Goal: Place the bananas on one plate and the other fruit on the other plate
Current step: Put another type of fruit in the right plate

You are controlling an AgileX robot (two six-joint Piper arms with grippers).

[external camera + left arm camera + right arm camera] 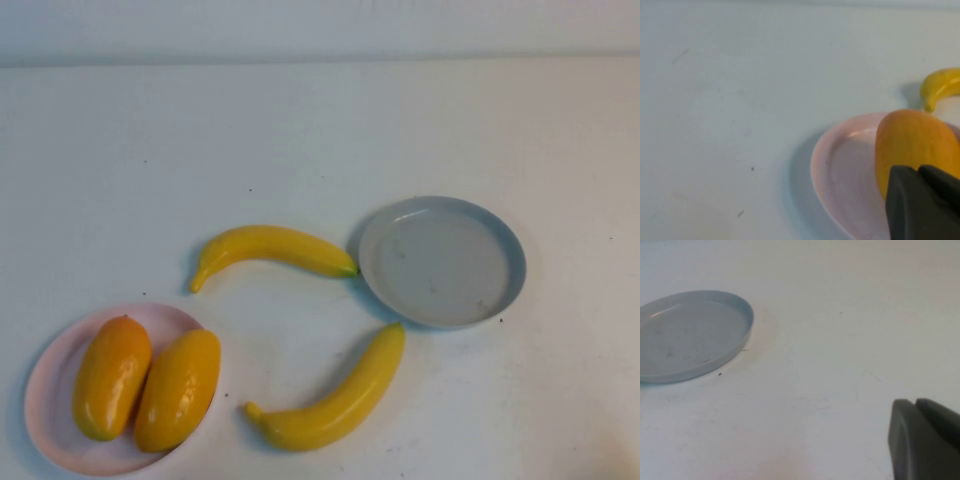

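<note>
bananas [275, 248] [335, 396] on counter [300, 130] left of blue plate [505, 290], long axes pointing toward it | right hand [925, 440] nearer, left hand [922, 202] by pink plate [45, 385] | hand openings: both closed

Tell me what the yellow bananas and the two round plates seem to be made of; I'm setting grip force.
The two curved yellow bananas look like hard moulded plastic: glossy, uniform skin with sharp highlights. The grey-blue round plate and pale pink round plate look like smooth satin plastic, possibly melamine. The left gripper hangs in front of the pink plate, the right gripper above bare table near the grey-blue plate.
</note>
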